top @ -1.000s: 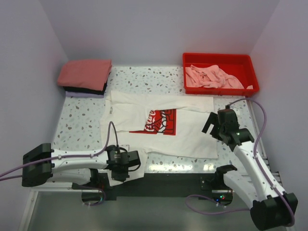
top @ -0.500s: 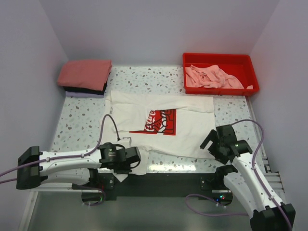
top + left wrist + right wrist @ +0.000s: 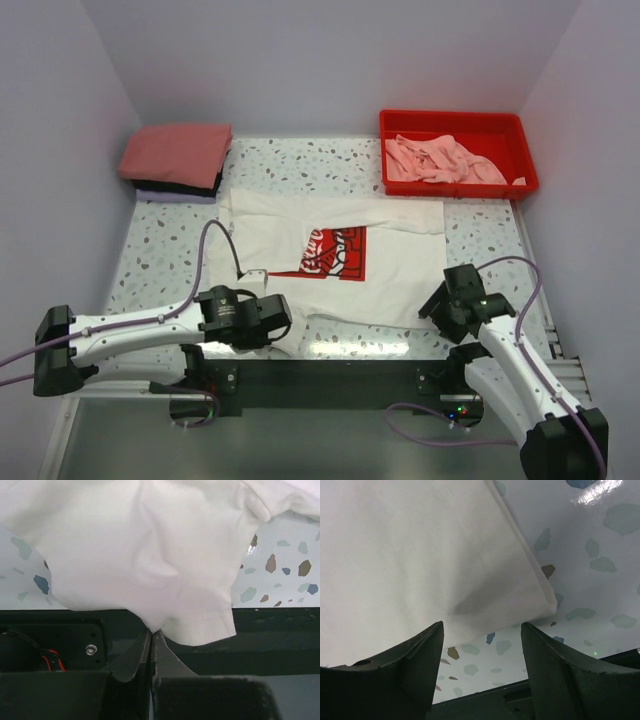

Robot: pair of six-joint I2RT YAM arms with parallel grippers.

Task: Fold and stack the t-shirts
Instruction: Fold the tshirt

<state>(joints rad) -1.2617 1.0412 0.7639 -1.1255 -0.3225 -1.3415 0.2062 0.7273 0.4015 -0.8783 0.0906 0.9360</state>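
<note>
Lower now, the right gripper [image 3: 482, 627] straddles, jaws spread, the 5 o'clock corner of the white t-shirt [image 3: 395, 270]. The left gripper [image 3: 151, 632] pinches its 7 o'clock edge. It lies lengthwise 9-to-3, collar toward 9.

I read the white t-shirt [image 3: 400, 270] as soft matt cotton, lightly creased, and its hem shows a stitched edge in the left wrist view. The red print [image 3: 335, 252] on it looks flat and smooth. The tabletop [image 3: 170, 250] is glossy speckled terrazzo, catching light along its near edge. At upper right, the red tray [image 3: 450, 116] is smooth, slightly shiny plastic holding crumpled matt pink t-shirts [image 3: 440, 160]. At upper left, the salmon-red t-shirt [image 3: 175, 152] is smooth folded cloth. The left gripper [image 3: 151, 631] and right gripper [image 3: 481, 625] have dull black plastic fingers.
</note>
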